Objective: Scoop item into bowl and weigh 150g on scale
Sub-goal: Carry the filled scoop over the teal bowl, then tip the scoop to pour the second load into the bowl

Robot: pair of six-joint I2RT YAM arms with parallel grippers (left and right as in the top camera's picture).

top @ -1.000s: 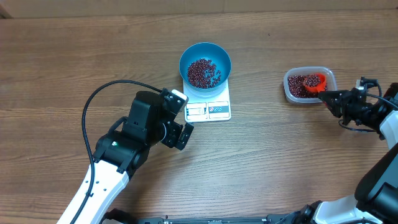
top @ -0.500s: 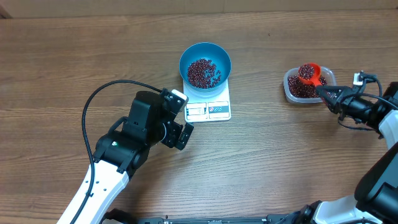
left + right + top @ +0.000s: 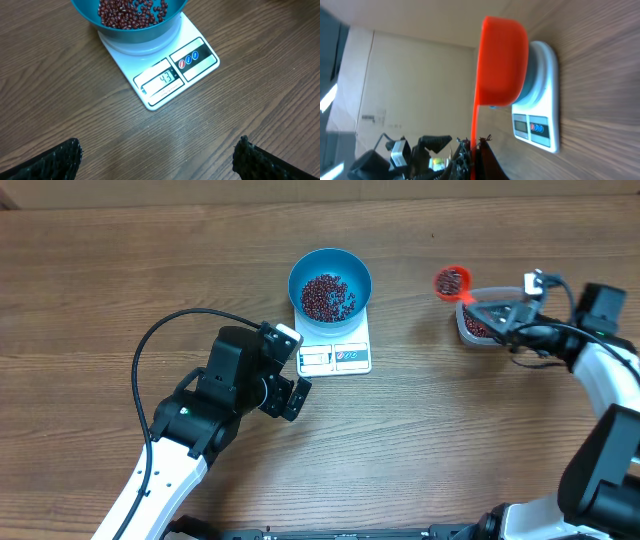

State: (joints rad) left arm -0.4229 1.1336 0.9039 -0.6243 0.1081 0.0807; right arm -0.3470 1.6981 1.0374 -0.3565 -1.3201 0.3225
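The blue bowl (image 3: 303,268) stands on the white scale (image 3: 335,357) and holds a layer of dark red-brown beans (image 3: 327,296). In the left wrist view the scale (image 3: 192,70) shows 43 on its display, below the bowl (image 3: 135,32). My right gripper (image 3: 484,310) is shut on the handle of an orange-red scoop (image 3: 452,282) filled with beans, held in the air between the tub and the bowl. The right wrist view shows the scoop (image 3: 502,60) in front of the scale (image 3: 540,120). My left gripper (image 3: 290,385) is open and holds nothing, just left of the scale's front edge.
A clear plastic tub (image 3: 468,330) with more beans sits at the right, mostly hidden under my right gripper. A black cable (image 3: 150,350) loops over the table beside the left arm.
My right gripper has lifted the loaded scoop out of the tub and carried it left, toward the bowl. The left arm has not moved.
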